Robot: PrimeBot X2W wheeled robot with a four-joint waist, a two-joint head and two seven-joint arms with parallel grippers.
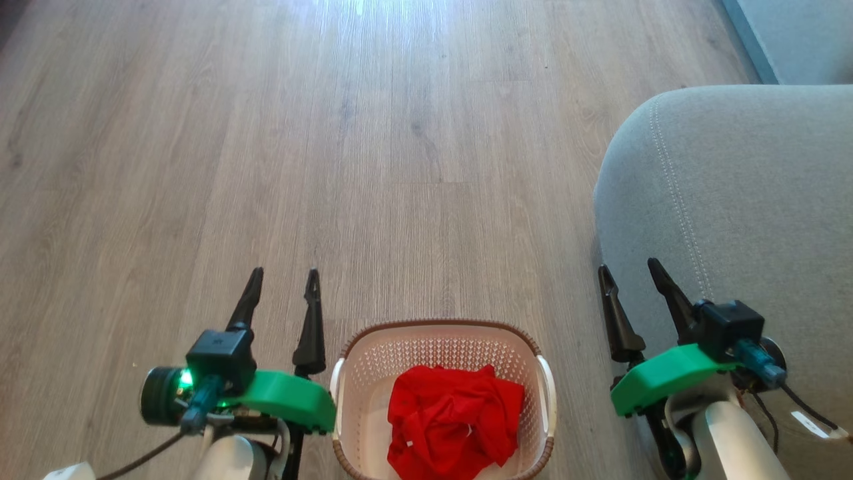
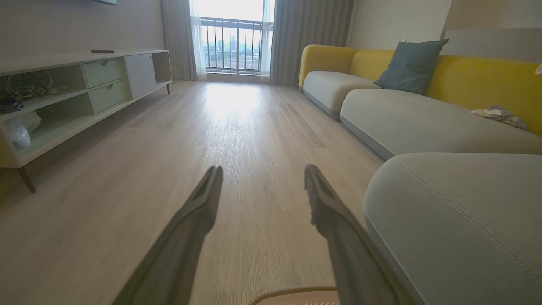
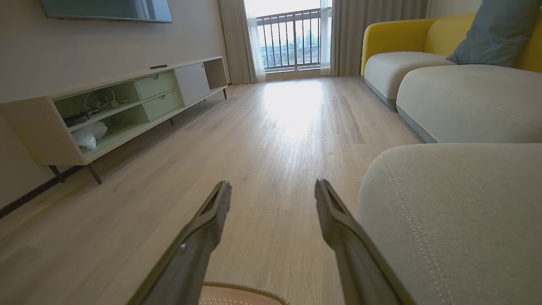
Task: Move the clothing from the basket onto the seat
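We see the basket [image 1: 440, 328] standing on the wooden floor [image 1: 373, 133] at the near edge of the head view, between our two arms. The clothing [image 1: 454, 421] lies inside it as one bunched bright red heap, on the bottom towards the near and right side, with the pale perforated walls bare around the far part. None of the clothing is on the seat [image 1: 733, 200], the big grey cushion with the line of pale stitching that sits to the right of the basket and reaches farther away than it does.

Our left gripper [image 1: 284, 271] hangs to the left of the basket with its two dark fingers spread apart and nothing between them (its right finger ends just beside the basket's far left corner). Our right gripper [image 1: 628, 265] is to the right of the basket, in line with the seat's left edge, likewise spread wide and holding nothing. Both point away from us along the floor.

In the left wrist view a low pale cabinet [image 2: 84, 80] lines the left wall, a yellow-backed sofa [image 2: 423, 114] with a blue cushion [image 2: 410, 63] runs along the right, and a balcony door [image 2: 233, 42] closes the far end.
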